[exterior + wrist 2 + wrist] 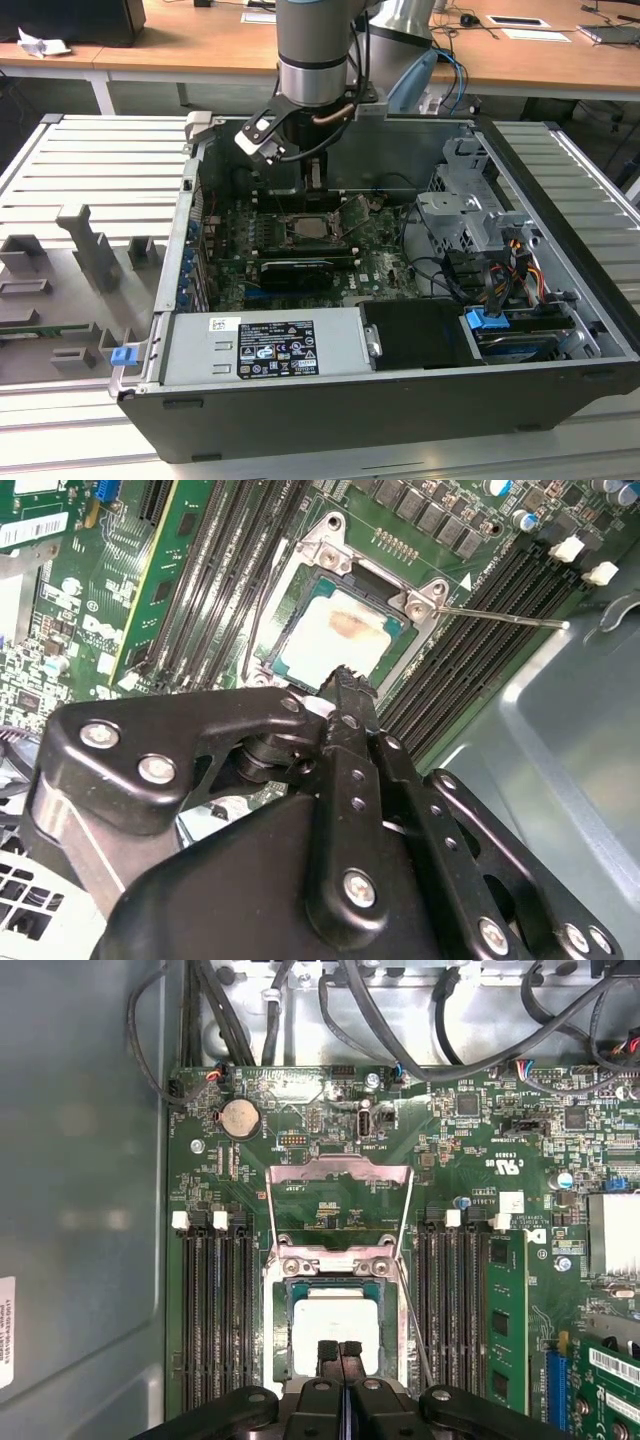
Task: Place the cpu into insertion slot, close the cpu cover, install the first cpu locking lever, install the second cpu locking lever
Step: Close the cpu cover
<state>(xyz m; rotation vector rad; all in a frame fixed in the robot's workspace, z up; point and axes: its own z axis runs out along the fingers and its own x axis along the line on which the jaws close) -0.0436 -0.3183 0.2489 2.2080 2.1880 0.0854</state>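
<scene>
— Where's the cpu (335, 1325) rn?
— Seated flat in the insertion slot (272, 1332).
— Gripper (341, 1348)?
— Fingers (327, 1353) pressed together, nothing pinched; tips at the cpu's near edge, can't tell if touching.
— Cpu cover (340, 1172)?
— Open, folded back. From my tips it's straight past the slot, hinge side nearest.

Both wrist views close above insertion slot (335, 1263) (327, 552)
</scene>
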